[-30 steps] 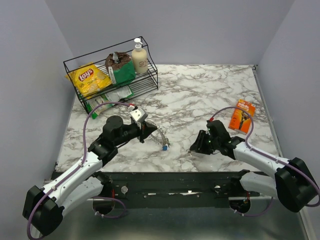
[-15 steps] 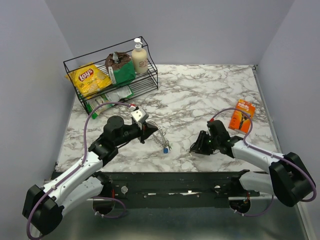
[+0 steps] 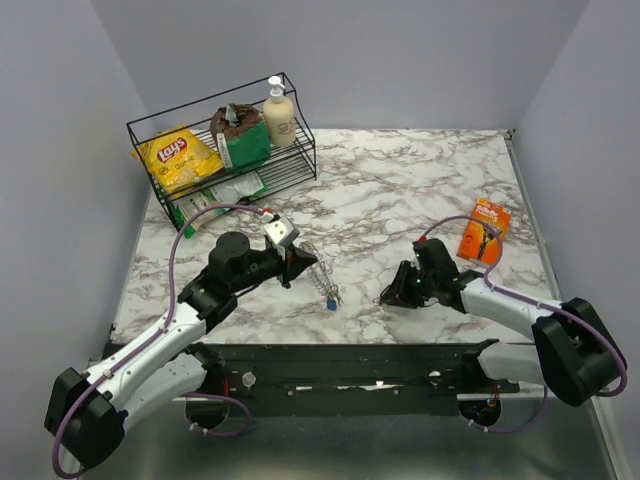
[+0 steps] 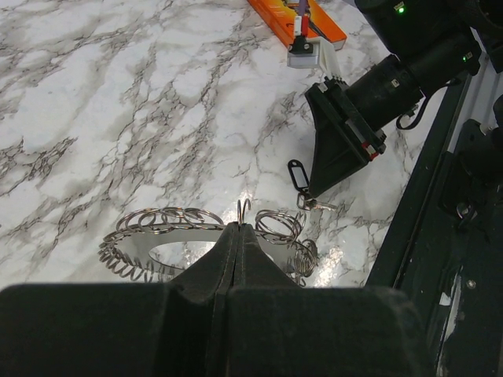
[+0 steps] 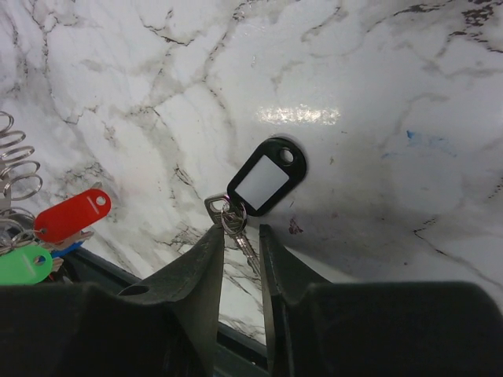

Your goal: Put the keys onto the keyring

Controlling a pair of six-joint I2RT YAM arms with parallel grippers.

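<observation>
The left gripper (image 4: 238, 232) has its jaws pressed together on the rim of the keyring (image 4: 169, 217), which sits tilted over the marble table (image 3: 400, 190) with a blue-headed key (image 3: 329, 298) at its lower end. The right gripper (image 5: 240, 234), jaws a little apart, straddles the metal blade of a black-tagged key (image 5: 263, 177) lying flat on the table (whether the fingers touch it I cannot tell). A red-headed key (image 5: 72, 216) and a green-headed key (image 5: 23, 265) hang from the ring's coils
</observation>
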